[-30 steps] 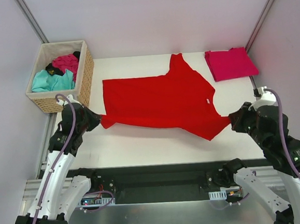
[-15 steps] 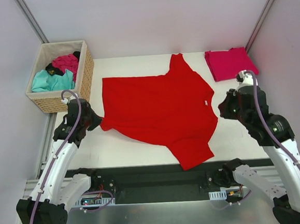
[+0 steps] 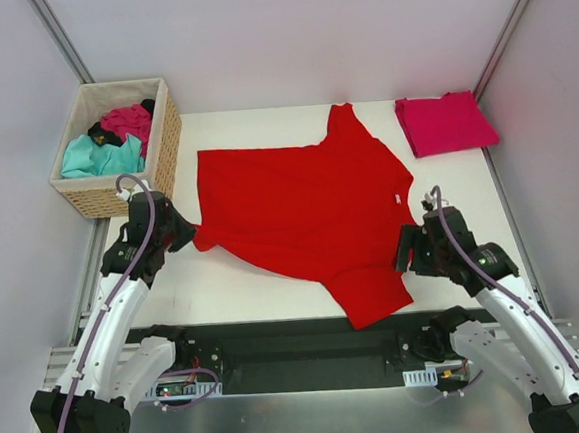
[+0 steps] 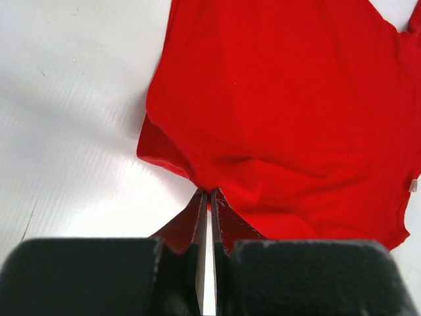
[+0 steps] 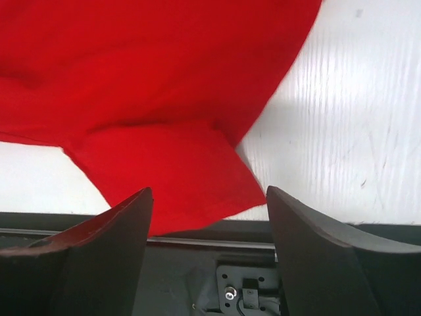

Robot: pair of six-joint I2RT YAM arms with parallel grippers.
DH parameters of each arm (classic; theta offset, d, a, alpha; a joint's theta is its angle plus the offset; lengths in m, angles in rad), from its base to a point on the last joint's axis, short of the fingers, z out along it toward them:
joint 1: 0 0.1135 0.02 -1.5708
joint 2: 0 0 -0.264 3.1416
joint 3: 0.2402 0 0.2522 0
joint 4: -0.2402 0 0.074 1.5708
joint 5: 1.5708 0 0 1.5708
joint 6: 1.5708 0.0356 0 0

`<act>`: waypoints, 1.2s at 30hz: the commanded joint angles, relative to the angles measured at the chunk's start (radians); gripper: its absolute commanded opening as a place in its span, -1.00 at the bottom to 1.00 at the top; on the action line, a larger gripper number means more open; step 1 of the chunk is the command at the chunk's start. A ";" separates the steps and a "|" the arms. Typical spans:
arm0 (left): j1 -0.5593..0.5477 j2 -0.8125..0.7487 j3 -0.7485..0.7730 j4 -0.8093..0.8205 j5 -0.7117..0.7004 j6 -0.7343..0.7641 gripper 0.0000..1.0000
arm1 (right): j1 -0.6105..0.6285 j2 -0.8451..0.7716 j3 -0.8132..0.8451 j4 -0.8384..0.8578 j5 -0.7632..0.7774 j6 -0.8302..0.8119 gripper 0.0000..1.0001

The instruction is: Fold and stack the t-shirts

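Note:
A bright red t-shirt (image 3: 303, 200) lies spread across the white table (image 3: 448, 194), with one sleeve (image 3: 371, 292) reaching over the near edge. My left gripper (image 3: 186, 233) is shut on the shirt's left edge, and the wrist view shows the red t-shirt (image 4: 283, 105) pinched at the gripper's (image 4: 205, 192) tips. My right gripper (image 3: 405, 252) stands open just right of that near sleeve. In its wrist view the gripper (image 5: 209, 191) hovers over the red sleeve (image 5: 171, 178) with nothing between the fingers. A magenta t-shirt (image 3: 446, 122) lies folded at the far right corner.
A wicker basket (image 3: 169, 146) at the far left holds teal (image 3: 99, 156), magenta (image 3: 126, 119) and black (image 3: 98, 134) shirts. The black frame rail (image 3: 299, 341) runs along the table's near edge, under my right gripper. Grey walls close in both sides.
The sleeve that my right gripper held stretched to the right has dropped toward the near edge. The right gripper came back toward the near edge and opened. The left gripper keeps its hold.

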 commanded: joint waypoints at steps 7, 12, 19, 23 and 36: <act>-0.016 0.046 0.022 0.051 -0.014 0.013 -1.00 | 0.007 -0.099 -0.214 0.015 -0.068 0.211 0.44; -0.017 0.060 0.030 0.054 -0.020 0.019 -1.00 | 0.009 -0.108 -0.289 0.039 -0.075 0.272 0.41; -0.017 0.104 0.068 0.053 -0.021 0.031 -1.00 | 0.007 -0.090 -0.387 0.102 -0.063 0.332 0.36; -0.017 0.129 0.088 0.053 -0.027 0.039 -1.00 | 0.007 -0.101 -0.403 0.099 -0.037 0.352 0.36; -0.017 0.163 0.109 0.053 -0.029 0.041 -1.00 | 0.009 -0.111 -0.410 0.096 -0.040 0.362 0.16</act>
